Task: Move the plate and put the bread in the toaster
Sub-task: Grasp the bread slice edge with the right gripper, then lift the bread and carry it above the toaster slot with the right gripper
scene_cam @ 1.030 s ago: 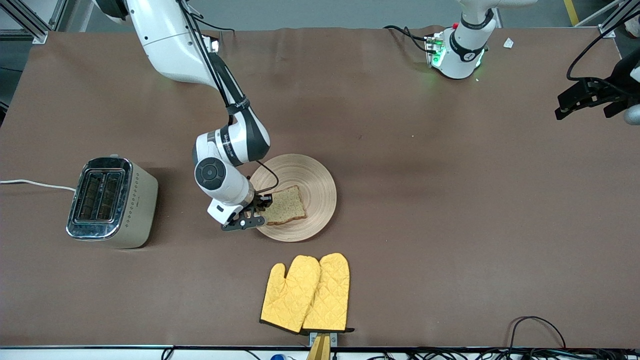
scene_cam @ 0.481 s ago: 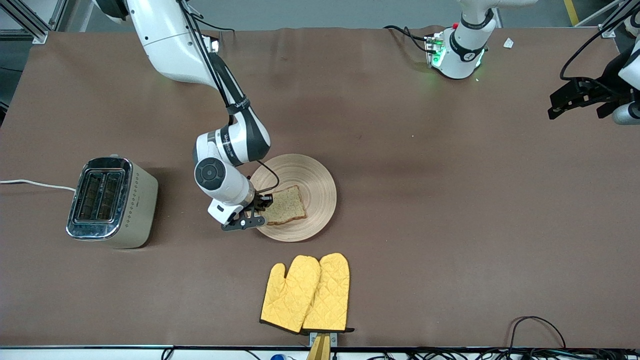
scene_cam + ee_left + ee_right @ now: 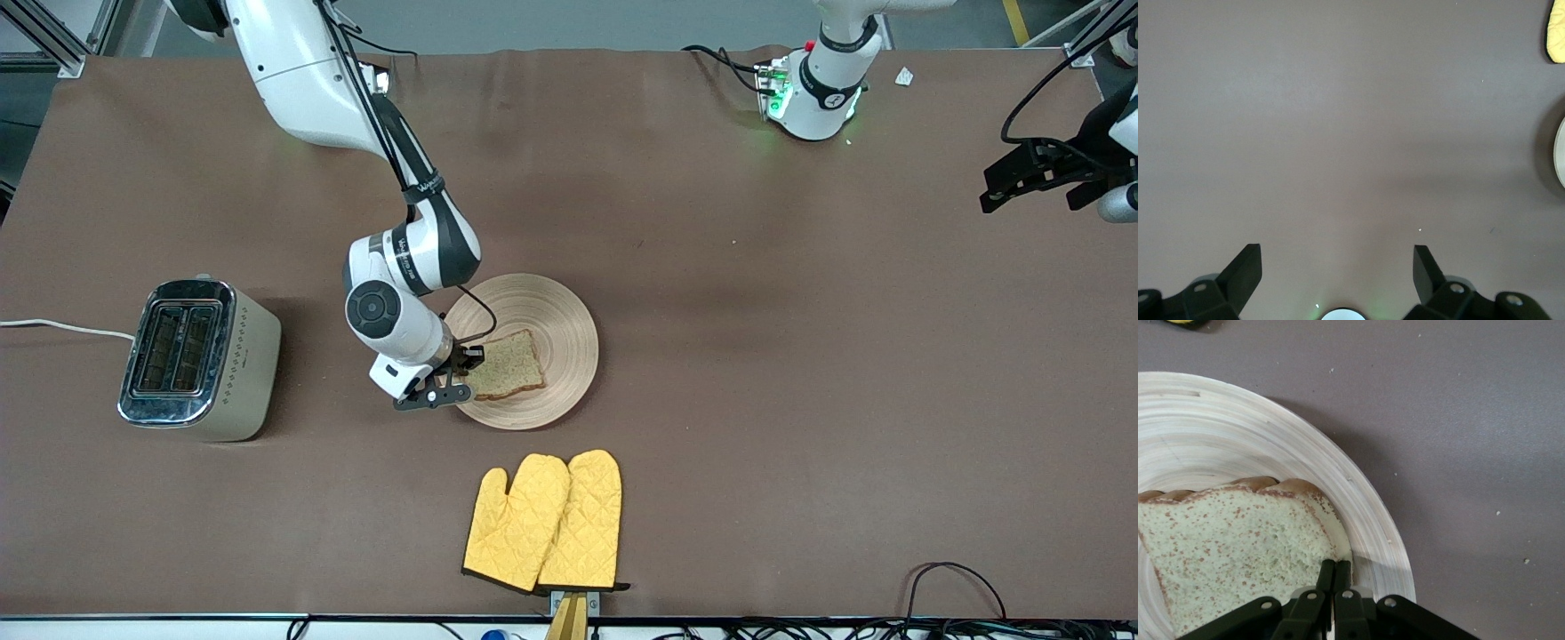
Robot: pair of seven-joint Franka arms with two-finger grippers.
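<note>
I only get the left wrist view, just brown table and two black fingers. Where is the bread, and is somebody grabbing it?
Observer: The right gripper is shut on a corner of the brown speckled bread slice, which lies on the round light wooden plate.
Operator: And where is my arm?
Observer: Your left gripper waits, open, over the table's left-arm end, away from the plate.

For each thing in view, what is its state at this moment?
bread: lying on the plate, edge pinched.
plate: flat on the table.
toaster: upright, both slots empty.
oven mitts: lying flat, overlapping.
right gripper: shut on the bread's edge.
left gripper: open, empty, over bare table.
</note>
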